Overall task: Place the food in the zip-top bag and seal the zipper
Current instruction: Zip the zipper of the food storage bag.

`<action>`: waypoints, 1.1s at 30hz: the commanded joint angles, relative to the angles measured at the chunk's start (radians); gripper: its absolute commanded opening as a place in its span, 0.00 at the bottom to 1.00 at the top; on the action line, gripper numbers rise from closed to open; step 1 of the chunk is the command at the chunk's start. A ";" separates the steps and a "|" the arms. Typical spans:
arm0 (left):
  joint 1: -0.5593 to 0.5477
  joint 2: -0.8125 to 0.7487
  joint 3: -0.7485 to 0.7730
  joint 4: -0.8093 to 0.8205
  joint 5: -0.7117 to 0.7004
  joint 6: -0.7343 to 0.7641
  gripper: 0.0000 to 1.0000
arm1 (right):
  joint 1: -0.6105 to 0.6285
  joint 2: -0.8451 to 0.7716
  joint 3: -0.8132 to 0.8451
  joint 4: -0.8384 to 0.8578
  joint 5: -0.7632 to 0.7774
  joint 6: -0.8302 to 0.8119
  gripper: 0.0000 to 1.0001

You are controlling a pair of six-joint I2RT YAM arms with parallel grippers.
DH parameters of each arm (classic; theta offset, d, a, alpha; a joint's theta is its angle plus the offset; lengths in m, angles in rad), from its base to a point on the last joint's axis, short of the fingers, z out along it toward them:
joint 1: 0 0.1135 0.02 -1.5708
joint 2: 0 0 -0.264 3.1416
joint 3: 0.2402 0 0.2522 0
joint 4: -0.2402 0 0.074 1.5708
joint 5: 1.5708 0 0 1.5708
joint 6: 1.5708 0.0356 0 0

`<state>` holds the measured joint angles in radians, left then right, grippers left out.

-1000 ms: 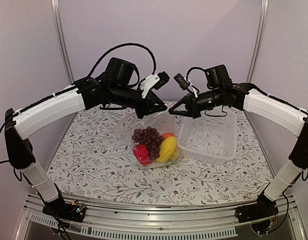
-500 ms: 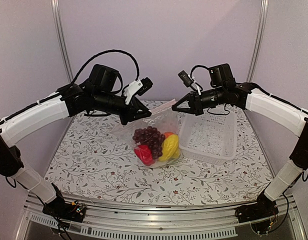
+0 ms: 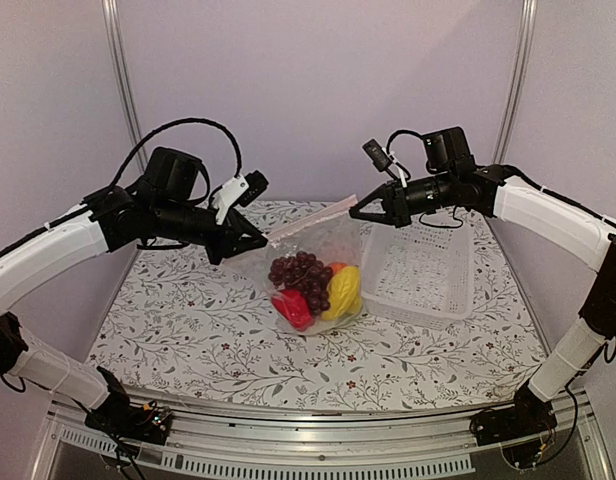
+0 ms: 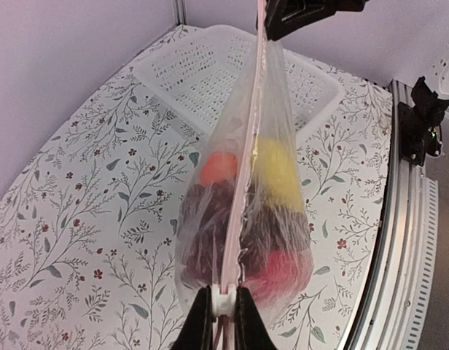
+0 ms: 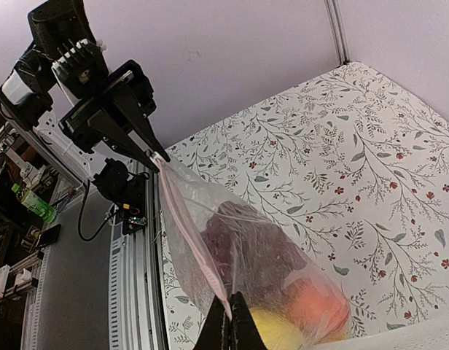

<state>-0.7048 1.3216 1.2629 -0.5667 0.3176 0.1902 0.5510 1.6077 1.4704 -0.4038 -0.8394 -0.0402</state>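
The clear zip-top bag [image 3: 313, 265] hangs between my two grippers, its bottom on the table. Through it I see the purple grape bunch [image 3: 300, 272], the red pepper [image 3: 290, 308], a yellow piece [image 3: 342, 292] and the orange fruit [image 3: 335, 268]; no white piece shows. The pinkish zipper [image 3: 310, 220] runs taut along the mouth. My left gripper [image 3: 263, 240] is shut on the white slider [image 4: 224, 300] at the strip's left end. My right gripper [image 3: 354, 212] is shut on the strip's right end [image 5: 223, 295]. The bag also shows in the left wrist view [image 4: 210, 219] and the right wrist view [image 5: 283, 251].
The white perforated basket [image 3: 393, 300] stands just right of the bag, touching it, and under the right arm; it shows in the left wrist view [image 4: 148, 62] too. The flowered tablecloth [image 3: 188, 320] covers the table. The metal front rail [image 3: 308, 445] runs along the near edge.
My left gripper has slid left along the zip strip, away from the right gripper. The strip is now stretched long and straight between them. The right gripper has hardly moved.
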 commanded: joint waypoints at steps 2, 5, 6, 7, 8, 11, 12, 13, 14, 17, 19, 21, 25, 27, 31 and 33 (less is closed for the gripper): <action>0.047 -0.056 -0.063 -0.132 -0.042 -0.002 0.01 | -0.049 -0.035 0.001 0.037 0.039 0.016 0.00; 0.054 -0.073 -0.084 -0.137 -0.048 0.000 0.01 | -0.050 -0.030 0.003 0.039 0.038 0.019 0.00; 0.057 -0.078 -0.090 -0.139 -0.049 0.001 0.01 | -0.051 -0.027 0.005 0.038 0.035 0.021 0.00; 0.062 -0.082 -0.095 -0.139 -0.050 0.000 0.01 | -0.051 -0.023 0.007 0.040 0.036 0.022 0.00; 0.065 -0.087 -0.101 -0.140 -0.052 0.002 0.01 | -0.051 -0.021 0.009 0.040 0.035 0.023 0.00; 0.074 -0.098 -0.112 -0.144 -0.052 0.003 0.01 | -0.050 -0.012 0.016 0.042 0.033 0.025 0.00; 0.078 -0.101 -0.114 -0.146 -0.051 0.003 0.01 | -0.051 -0.010 0.017 0.042 0.033 0.026 0.00; 0.080 -0.104 -0.115 -0.148 -0.050 0.003 0.01 | -0.051 -0.008 0.018 0.041 0.032 0.026 0.00; 0.082 -0.107 -0.118 -0.148 -0.052 0.003 0.01 | -0.050 -0.006 0.018 0.041 0.032 0.026 0.00; 0.090 -0.118 -0.132 -0.153 -0.054 0.003 0.01 | -0.052 -0.001 0.019 0.042 0.032 0.028 0.00; 0.094 -0.123 -0.140 -0.153 -0.055 0.005 0.01 | -0.052 0.001 0.020 0.041 0.031 0.028 0.00; 0.099 -0.128 -0.144 -0.155 -0.060 0.008 0.01 | -0.052 0.004 0.021 0.041 0.030 0.029 0.00; 0.105 -0.135 -0.152 -0.159 -0.068 0.018 0.01 | -0.056 0.010 0.026 0.043 0.031 0.032 0.00; 0.107 -0.138 -0.159 -0.158 -0.070 0.018 0.01 | -0.057 0.013 0.030 0.043 0.030 0.034 0.00; 0.108 -0.126 -0.155 -0.139 -0.064 0.013 0.01 | -0.057 0.029 0.037 0.047 0.009 0.034 0.00; 0.107 -0.110 -0.139 -0.117 -0.049 -0.001 0.02 | -0.057 0.038 0.039 0.059 -0.012 0.051 0.00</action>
<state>-0.6216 1.2007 1.1267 -0.6197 0.2966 0.1970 0.5331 1.6291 1.4727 -0.3946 -0.8463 -0.0147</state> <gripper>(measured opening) 0.070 0.004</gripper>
